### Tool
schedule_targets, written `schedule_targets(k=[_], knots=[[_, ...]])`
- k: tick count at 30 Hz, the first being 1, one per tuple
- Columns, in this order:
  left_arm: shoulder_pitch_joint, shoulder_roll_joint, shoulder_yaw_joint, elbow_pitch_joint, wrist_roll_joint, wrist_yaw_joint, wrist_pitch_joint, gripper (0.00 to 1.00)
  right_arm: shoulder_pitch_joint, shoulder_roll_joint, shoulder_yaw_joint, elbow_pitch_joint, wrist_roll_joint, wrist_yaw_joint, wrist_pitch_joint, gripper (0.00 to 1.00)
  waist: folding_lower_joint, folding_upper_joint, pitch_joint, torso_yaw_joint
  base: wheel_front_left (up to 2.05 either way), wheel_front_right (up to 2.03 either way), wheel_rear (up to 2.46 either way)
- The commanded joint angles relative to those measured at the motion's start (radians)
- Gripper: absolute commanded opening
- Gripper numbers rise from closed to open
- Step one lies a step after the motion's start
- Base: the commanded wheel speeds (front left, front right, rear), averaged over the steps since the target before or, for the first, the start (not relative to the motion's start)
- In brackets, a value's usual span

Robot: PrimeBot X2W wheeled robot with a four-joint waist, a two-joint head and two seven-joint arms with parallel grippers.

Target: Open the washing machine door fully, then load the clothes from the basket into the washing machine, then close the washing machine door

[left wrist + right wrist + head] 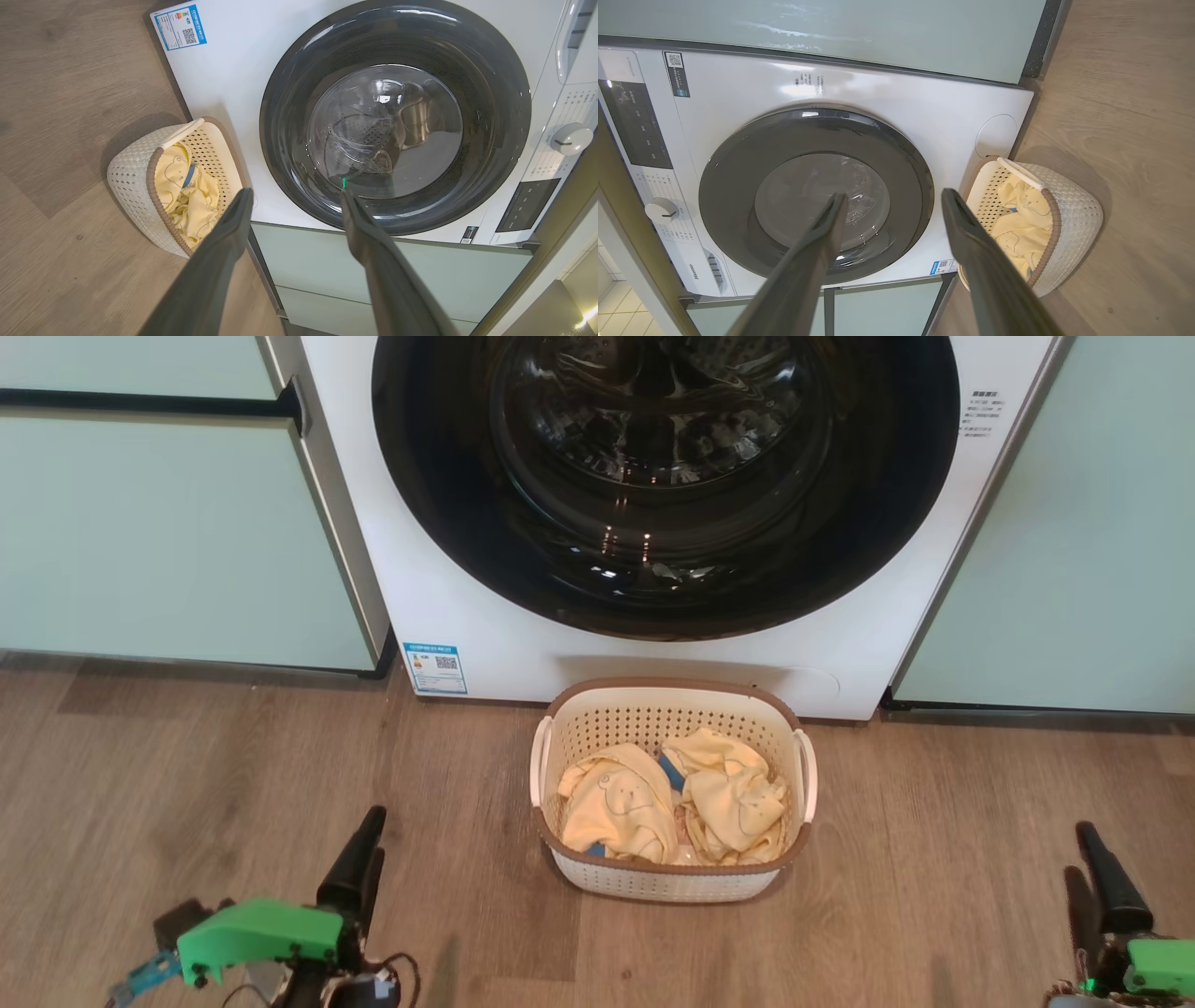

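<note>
The white washing machine [448, 607] stands straight ahead. Its door [448, 504], round with a glossy black rim and a glass bowl, is closed flat against the front. On the floor right in front of it sits the cream basket [653, 882], with pale yellow clothes [635, 803] piled inside. My left gripper [369, 831] hovers low at the left of the basket, open and empty. Off to the basket's right, my right gripper [1088, 845] is likewise open and empty. The left wrist view has the left gripper [295, 191] facing the door [397, 121] and basket [131, 177]. In the right wrist view the right gripper [893, 193] also faces the door [738, 186].
Pale mint-green cabinet panels flank the machine at the left [168, 523] and right [1074, 569]. Wooden floor [187, 756] spreads around the basket on both sides. A white dial [571, 138] and a dark control panel [525, 205] sit on the machine's top strip.
</note>
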Motion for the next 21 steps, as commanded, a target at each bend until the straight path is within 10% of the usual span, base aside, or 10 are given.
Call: schedule_targets(k=[1,21], knots=[[-0.061,0.024,0.001,-0.029,0.027,-0.003,-0.01,1.0,-0.059,-0.034,0.007,-0.029,-0.023,-0.001,-0.017,1.0,0.0,0.0,0.0,0.0,0.0,0.0,0.0],[-0.086,0.029,0.007,-0.064,0.501,0.034,-0.078,1.0,-0.095,-0.055,-0.005,-0.009,-0.512,-0.001,-0.099,1.0,0.0,0.0,0.002,-0.001,0.0,0.0,0.0]])
